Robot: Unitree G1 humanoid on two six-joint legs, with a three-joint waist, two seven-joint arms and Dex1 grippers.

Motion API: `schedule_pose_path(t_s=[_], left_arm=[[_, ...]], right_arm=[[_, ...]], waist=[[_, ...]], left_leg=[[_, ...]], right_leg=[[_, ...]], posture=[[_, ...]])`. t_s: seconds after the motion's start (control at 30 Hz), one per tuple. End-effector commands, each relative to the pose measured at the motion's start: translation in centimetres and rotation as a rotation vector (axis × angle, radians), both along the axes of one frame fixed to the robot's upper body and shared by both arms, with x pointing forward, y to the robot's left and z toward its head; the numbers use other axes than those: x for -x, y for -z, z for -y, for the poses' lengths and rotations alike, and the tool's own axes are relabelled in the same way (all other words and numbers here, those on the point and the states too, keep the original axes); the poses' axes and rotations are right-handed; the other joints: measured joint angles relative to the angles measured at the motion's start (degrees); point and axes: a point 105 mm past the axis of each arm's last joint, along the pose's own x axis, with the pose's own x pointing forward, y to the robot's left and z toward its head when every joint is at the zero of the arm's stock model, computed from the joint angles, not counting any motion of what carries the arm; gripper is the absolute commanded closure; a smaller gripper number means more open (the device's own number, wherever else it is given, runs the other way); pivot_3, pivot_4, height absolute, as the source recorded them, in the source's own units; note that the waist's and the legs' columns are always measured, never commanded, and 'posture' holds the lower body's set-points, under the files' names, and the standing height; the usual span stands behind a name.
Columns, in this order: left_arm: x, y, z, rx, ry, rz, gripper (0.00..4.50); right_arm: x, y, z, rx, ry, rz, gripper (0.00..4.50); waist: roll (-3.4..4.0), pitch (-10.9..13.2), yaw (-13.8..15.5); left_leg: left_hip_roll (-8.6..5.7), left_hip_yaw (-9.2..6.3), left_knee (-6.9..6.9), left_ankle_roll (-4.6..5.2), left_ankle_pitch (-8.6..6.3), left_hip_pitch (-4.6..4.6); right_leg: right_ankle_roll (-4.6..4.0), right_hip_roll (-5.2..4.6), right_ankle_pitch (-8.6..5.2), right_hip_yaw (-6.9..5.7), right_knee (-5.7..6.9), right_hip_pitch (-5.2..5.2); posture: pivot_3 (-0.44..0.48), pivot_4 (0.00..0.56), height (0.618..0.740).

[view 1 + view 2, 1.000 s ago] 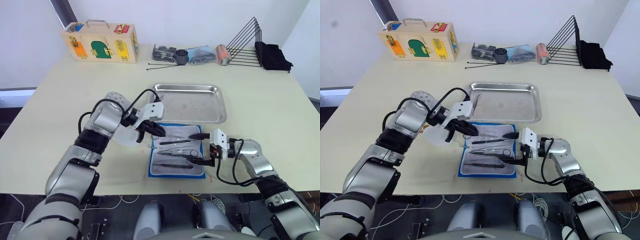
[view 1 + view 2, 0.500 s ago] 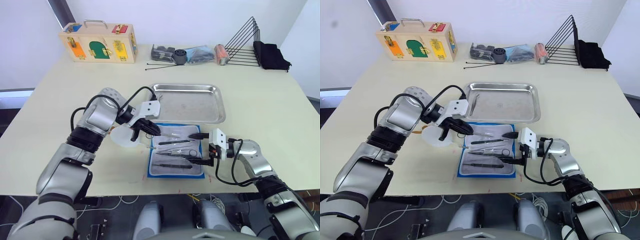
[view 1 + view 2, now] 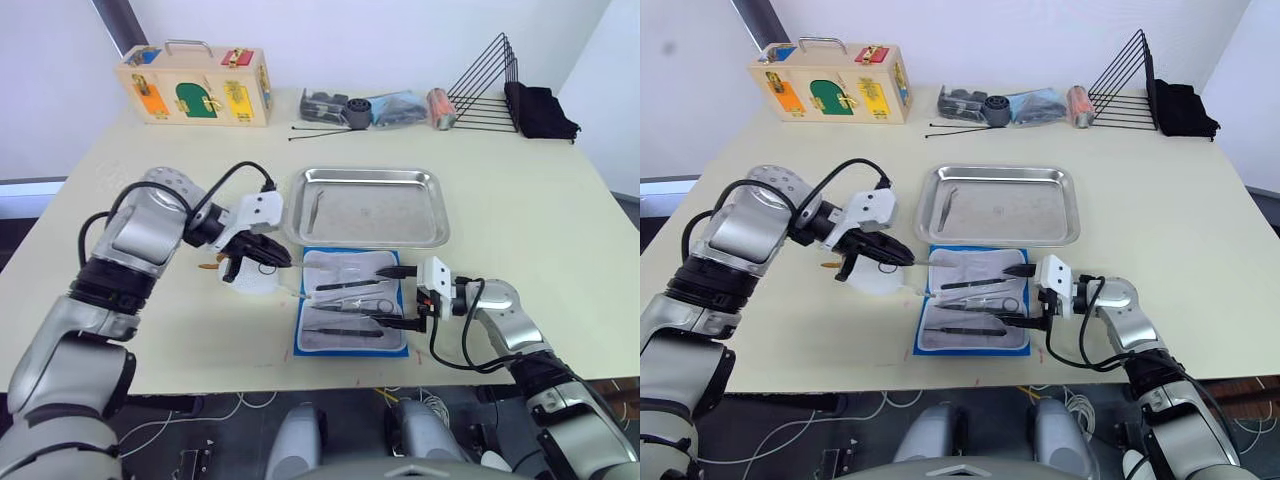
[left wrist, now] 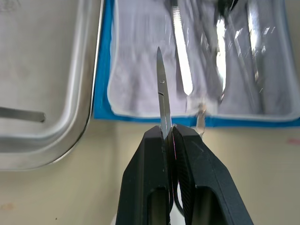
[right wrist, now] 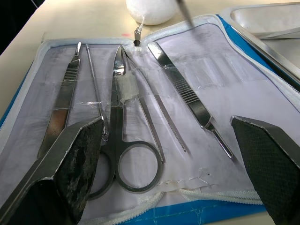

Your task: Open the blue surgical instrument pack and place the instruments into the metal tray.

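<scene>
We're at a pale cream bench (image 3: 530, 215) pushed up against a white wall, with a darker floor visible off the left edge. Along the far side sit a wooden latch box (image 3: 198, 84), a heap of small dark parts (image 3: 352, 108), a black wire rack (image 3: 490, 85) and some folded black cloth (image 3: 542, 110). The near half of the bench is mostly bare, so there's plenty of open room on the right and far left.

The pack (image 3: 355, 315) lies unzipped and flat near the front edge, its blue border showing around the whitish lining. Still strapped inside are scissors (image 5: 123, 140), forceps (image 5: 190, 101) and a couple of slimmer tools. We can't make out any readable print on it from here. The steel tray (image 3: 368, 207) sits just behind the pack, nearly touching its far edge, and one pair of tweezers (image 3: 314, 210) already lies in the tray's left part.

Our left hand (image 3: 270, 262) is clamped tight on a thin pair of pointed scissors (image 4: 162, 101), tip poking out toward the pack's left edge, hovering above a white oval pad (image 3: 250, 281) just left of the pack. Our right hand (image 3: 392, 296) is spread wide at the pack's right edge, fingers straddling the near and far sides, gripping nothing.
</scene>
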Motion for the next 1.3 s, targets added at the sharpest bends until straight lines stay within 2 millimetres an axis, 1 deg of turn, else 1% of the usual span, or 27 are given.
schedule_pose_path(t_s=[0.03, 0.07, 0.13, 0.2, 0.3, 0.43, 0.53, 0.6, 0.73, 0.9, 1.0, 1.1, 1.3], left_arm=[[-0.5, -3.4, 1.1, 0.185, -0.066, 0.048, 4.43], [-0.9, -3.9, 1.4, 0.227, -0.092, 0.064, 4.43], [-2.8, -5.0, 2.5, 0.339, -0.207, 0.152, 4.43], [-4.4, -5.6, 3.5, 0.435, -0.33, 0.21, 4.43], [-6.0, -5.7, 4.9, 0.55, -0.505, 0.253, 4.43], [-7.1, -5.5, 6.5, 0.649, -0.656, 0.326, 4.43], [-8.0, -4.1, 7.0, 0.661, -0.8, 0.367, 4.43], [-8.2, -3.2, 7.2, 0.666, -0.866, 0.36, 4.43], [-8.8, -1.1, 7.4, 0.603, -0.994, 0.393, 4.43], [-9.1, 1.3, 8.1, 0.562, -1.14, 0.337, 4.43], [-9.0, 1.7, 8.6, 0.59, -1.179, 0.3, 4.43], [-9.0, 2.6, 8.8, 0.577, -1.23, 0.272, 4.43], [-9.6, 3.8, 9.1, 0.536, -1.299, 0.278, 4.43]], right_arm=[[1.4, 4.4, 1.1, 0.116, 0.025, -0.156, 0.0], [1.4, 4.4, 1.2, 0.117, 0.025, -0.155, 0.0], [1.3, 4.4, 1.2, 0.119, 0.026, -0.155, 0.0], [1.3, 4.4, 1.2, 0.119, 0.027, -0.154, 0.0], [1.2, 4.4, 1.3, 0.119, 0.027, -0.153, 0.0], [1.2, 4.4, 1.3, 0.119, 0.028, -0.152, 0.0], [1.2, 4.4, 1.3, 0.119, 0.03, -0.151, 0.0], [1.2, 4.3, 1.3, 0.119, 0.03, -0.15, 0.0], [1.2, 4.3, 1.4, 0.124, 0.028, -0.151, 0.0], [1.3, 4.4, 1.4, 0.125, 0.026, -0.152, 0.0], [1.4, 4.4, 1.4, 0.122, 0.028, -0.152, 0.0], [1.5, 4.4, 1.4, 0.12, 0.029, -0.153, 0.0], [1.6, 4.4, 1.3, 0.119, 0.029, -0.153, 0.0]], waist=[[-0.02, 0.0, 0.02], [-0.05, -0.01, 0.02], [-0.03, 0.0, 0.01], [-0.13, -0.05, 0.12], [-0.15, -0.05, 0.08], [-0.14, -0.05, -0.08], [-0.12, -0.06, -0.07], [-0.11, -0.06, -0.06], [-0.12, -0.07, 0.01], [-0.13, -0.07, 0.08], [-0.13, -0.07, 0.04], [-0.14, -0.08, 0.09], [-0.14, -0.08, 0.14]], left_leg=[[0.0, 0.0, 0.0, 0.0, 0.0, 0.01], [0.0, -0.01, 0.0, 0.0, 0.0, 0.0], [0.0, -0.03, 0.0, 0.0, 0.0, 0.0], [-0.01, -0.13, 0.01, 0.0, 0.0, 0.02], [-0.01, -0.24, 0.02, 0.0, 0.0, 0.03], [-0.01, -0.3, 0.03, 0.0, 0.0, 0.02], [-0.02, -0.28, 0.03, -0.01, 0.0, 0.06], [-0.02, -0.28, 0.02, -0.01, 0.0, 0.06], [-0.04, -0.29, 0.02, -0.01, 0.0, 0.05], [-0.07, -0.3, 0.02, -0.01, 0.0, 0.05], [-0.08, -0.3, 0.02, -0.01, 0.0, 0.05], [-0.08, -0.3, 0.02, -0.01, 0.0, 0.04], [-0.09, -0.31, 0.02, -0.02, 0.0, 0.04]], right_leg=[[0.0, 0.0, 0.0, 0.0, 0.0, 0.01], [0.0, 0.0, 0.0, -0.02, 0.0, 0.01], [0.01, 0.0, 0.0, -0.01, 0.0, 0.01], [0.01, -0.01, 0.01, -0.01, 0.0, 0.05], [0.02, -0.03, 0.01, 0.02, 0.01, 0.05], [0.02, -0.03, 0.03, 0.03, 0.04, 0.05], [0.02, -0.06, 0.04, 0.05, 0.05, 0.06], [0.01, -0.06, 0.04, 0.06, 0.06, 0.05], [0.01, -0.08, 0.04, 0.04, 0.05, 0.06], [0.01, -0.11, 0.04, 0.02, 0.04, 0.07], [0.01, -0.11, 0.04, 0.02, 0.04, 0.07], [0.01, -0.11, 0.04, 0.02, 0.04, 0.06], [0.02, -0.12, 0.04, 0.01, 0.03, 0.07]], posture=[[0.0, 0.15, 0.74], [0.0, 0.15, 0.74], [0.0, 0.15, 0.74], [0.0, 0.15, 0.74], [0.0, 0.15, 0.74], [0.0, 0.15, 0.74], [0.0, 0.15, 0.74], [0.0, 0.15, 0.74], [0.0, 0.15, 0.74], [0.0, 0.15, 0.74], [0.0, 0.15, 0.74], [0.0, 0.15, 0.74], [0.0, 0.15, 0.74]])
